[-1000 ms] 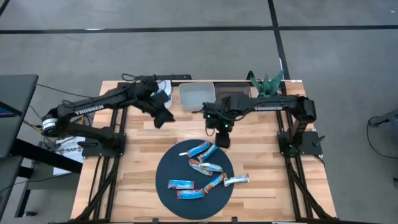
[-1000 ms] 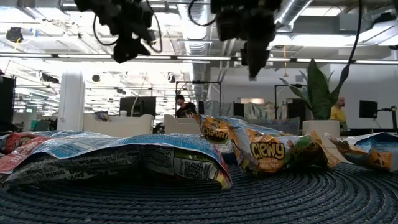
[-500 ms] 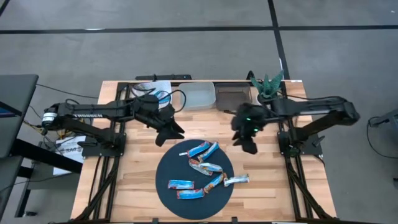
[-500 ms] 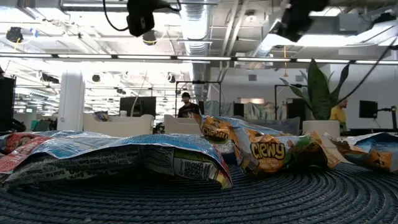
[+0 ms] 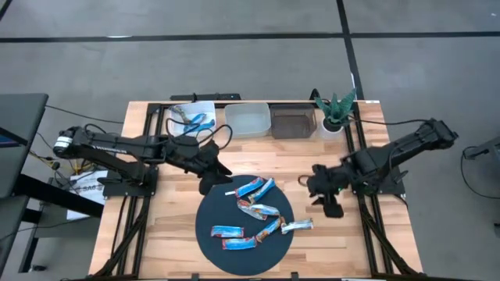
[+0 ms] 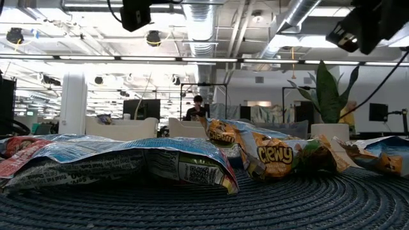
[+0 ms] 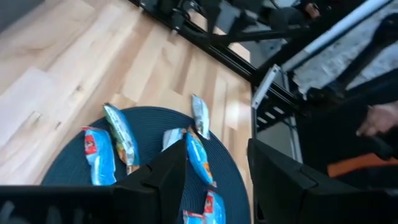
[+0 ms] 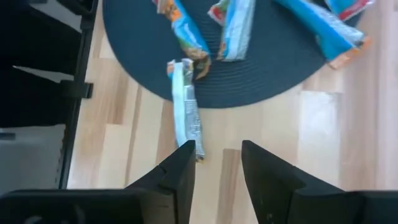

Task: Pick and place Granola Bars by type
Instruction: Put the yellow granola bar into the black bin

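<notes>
Several Granola Bars lie flat on a round dark mat (image 5: 211, 211): blue ones (image 5: 251, 187) (image 5: 228, 231), one with a brown-orange end (image 5: 269, 229), and a silvery-white one (image 5: 297, 226) that sticks out over the mat's right rim onto the wood. My left gripper (image 5: 211, 185) hovers open at the mat's far left rim, holding nothing; its wrist view looks over the bars (image 7: 121, 134). My right gripper (image 5: 332, 207) hovers open over bare wood, right of the mat. The silvery bar (image 8: 185, 118) lies just ahead of its fingers.
At the table's far edge stand a clear bin (image 5: 248, 120), a dark bin (image 5: 294, 123) and a small green plant (image 5: 334, 105). Blue-handled tools (image 5: 191, 121) lie far left. Bare wood shows beside the mat. People show in the room behind (image 6: 197, 108).
My left gripper has swung from the far left toward the near edge, up to the mat's far left rim. My right gripper has drawn back from the table's middle toward the right and near edges, past the mat. The bars have not moved.
</notes>
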Controlling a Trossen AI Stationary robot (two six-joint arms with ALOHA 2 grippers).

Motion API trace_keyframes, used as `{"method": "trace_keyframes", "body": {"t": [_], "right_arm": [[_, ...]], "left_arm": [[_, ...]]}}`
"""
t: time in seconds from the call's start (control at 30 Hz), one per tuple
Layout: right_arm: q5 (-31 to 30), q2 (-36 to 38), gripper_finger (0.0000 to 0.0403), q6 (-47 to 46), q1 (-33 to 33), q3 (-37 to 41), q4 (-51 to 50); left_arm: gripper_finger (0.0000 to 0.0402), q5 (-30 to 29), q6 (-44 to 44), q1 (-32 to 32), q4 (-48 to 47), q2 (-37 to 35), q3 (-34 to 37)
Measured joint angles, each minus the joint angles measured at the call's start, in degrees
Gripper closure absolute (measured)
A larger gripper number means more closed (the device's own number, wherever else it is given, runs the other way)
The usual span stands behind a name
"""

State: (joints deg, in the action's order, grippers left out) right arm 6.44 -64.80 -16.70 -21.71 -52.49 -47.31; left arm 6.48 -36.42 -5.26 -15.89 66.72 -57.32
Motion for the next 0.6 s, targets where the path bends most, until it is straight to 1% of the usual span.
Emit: {"method": "trace_keyframes", "body": {"t": [0.13,0.3,0.47,0.6], "right_arm": [[-2.68,-3.17,0.0268,-4.08,-4.94,0.0,1.77],[-3.99,-7.78,0.023,-6.55,-9.72,0.02,4.53],[-3.79,-12.56,0.0179,-7.92,-12.14,0.0,5.73],[-3.87,-17.18,0.0162,-7.89,-12.69,0.02,6.67]], "left_arm": [[0.0239,-3.06,-1.21,-1.53,-0.05,0.0,0.0],[0.0239,-5.53,-2.21,-2.43,-0.23,0.0,0.0],[0.0239,-5.87,-2.91,-2.44,-0.25,0.0,0.0],[0.0239,-5.9,-3.31,-2.44,-0.25,0.0,0.0]]}}
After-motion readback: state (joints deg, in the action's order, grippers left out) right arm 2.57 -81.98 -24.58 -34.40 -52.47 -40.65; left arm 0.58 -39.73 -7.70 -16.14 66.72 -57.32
